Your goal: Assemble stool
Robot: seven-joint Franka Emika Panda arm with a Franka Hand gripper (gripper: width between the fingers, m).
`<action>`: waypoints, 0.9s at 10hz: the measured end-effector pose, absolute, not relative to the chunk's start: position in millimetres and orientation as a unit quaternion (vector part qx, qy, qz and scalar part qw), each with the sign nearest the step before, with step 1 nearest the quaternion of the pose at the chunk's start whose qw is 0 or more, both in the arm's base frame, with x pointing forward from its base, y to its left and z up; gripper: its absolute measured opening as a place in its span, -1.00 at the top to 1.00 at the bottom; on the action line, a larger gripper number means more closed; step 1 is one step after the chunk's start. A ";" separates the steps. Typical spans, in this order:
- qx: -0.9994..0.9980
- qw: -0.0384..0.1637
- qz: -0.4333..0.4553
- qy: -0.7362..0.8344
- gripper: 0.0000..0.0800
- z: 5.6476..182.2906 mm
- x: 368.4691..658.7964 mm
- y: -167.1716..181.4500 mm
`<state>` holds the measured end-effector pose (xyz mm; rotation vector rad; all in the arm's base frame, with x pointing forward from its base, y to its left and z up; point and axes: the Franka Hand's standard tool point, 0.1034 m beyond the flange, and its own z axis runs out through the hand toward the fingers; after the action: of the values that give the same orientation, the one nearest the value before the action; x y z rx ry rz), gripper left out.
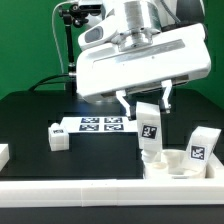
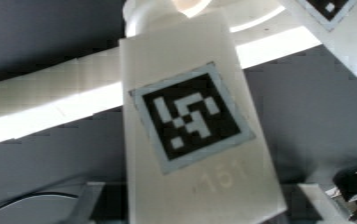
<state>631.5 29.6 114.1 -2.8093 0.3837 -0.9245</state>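
My gripper (image 1: 146, 104) is shut on a white stool leg (image 1: 150, 130) with a black-and-white tag and holds it upright. The leg's lower end is at the near-left rim of the round white seat (image 1: 176, 166), at the exterior view's lower right; I cannot tell whether they touch. A second leg (image 1: 201, 146) stands at the seat's right side. A third leg (image 1: 58, 138) lies on the black table to the left. In the wrist view the held leg (image 2: 189, 110) fills the middle between my gripper's (image 2: 207, 200) fingers (image 2: 100, 200).
The marker board (image 1: 100, 124) lies behind the held leg, mid-table. A long white border rail (image 1: 90, 192) runs along the front edge. A white piece (image 1: 3, 155) sits at the far left edge. A camera stand (image 1: 72, 45) rises at the back.
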 end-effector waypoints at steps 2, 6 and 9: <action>-0.939 0.078 -0.309 0.126 0.17 112.8 631.3 27.8; -0.939 0.096 -0.303 0.129 0.17 106.8 634.1 40.0; -0.940 0.095 -0.301 0.130 0.17 105.8 633.2 41.5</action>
<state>633.2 41.5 105.8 -2.7857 0.3849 -0.8936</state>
